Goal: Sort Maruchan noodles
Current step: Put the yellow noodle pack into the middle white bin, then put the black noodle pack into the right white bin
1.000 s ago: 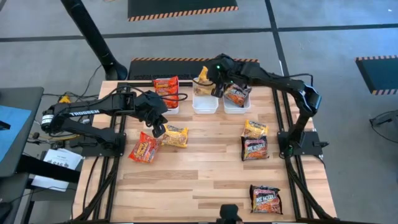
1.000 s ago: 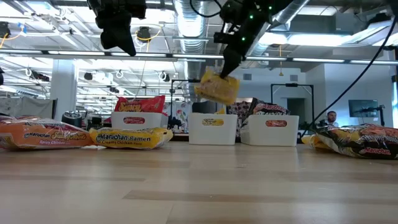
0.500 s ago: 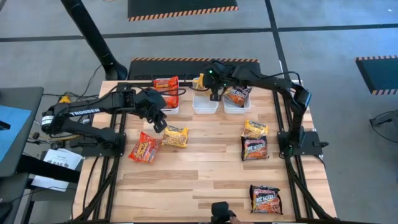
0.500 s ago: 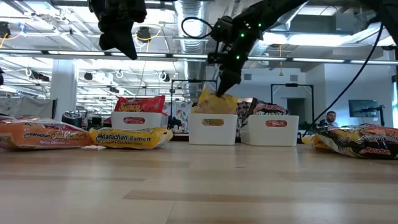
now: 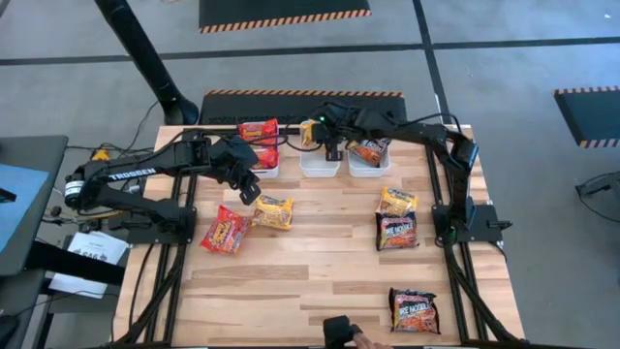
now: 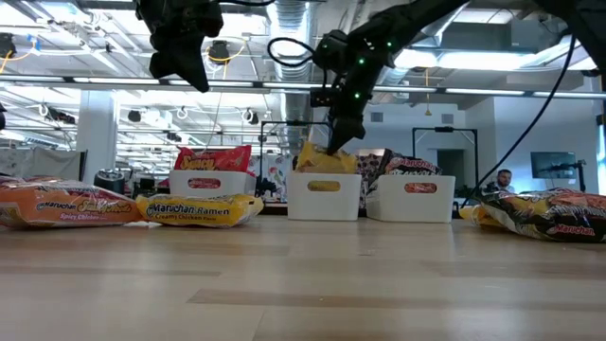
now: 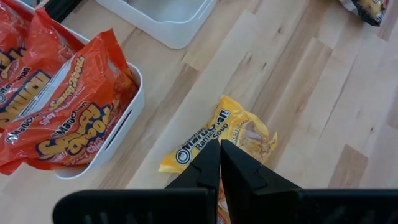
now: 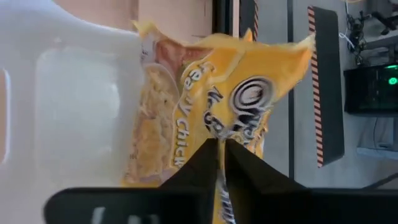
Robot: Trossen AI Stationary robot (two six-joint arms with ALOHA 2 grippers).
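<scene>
Wooden table [image 5: 320, 262] strewn with loose ramen packets. Three white trays [image 5: 320, 167] along far edge. Right gripper [image 5: 327, 143] over middle tray, fingers releasing yellow packet [image 6: 322, 157] resting inside. Left gripper [image 5: 250, 192] pinched closed, empty, above another yellow packet [image 7: 224, 134] beside tray of red packets [image 7: 68, 112].

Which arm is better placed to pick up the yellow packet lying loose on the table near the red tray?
Left: its gripper hovers beside that yellow packet, fingers shut and empty. The right gripper is releasing another yellow packet.
</scene>
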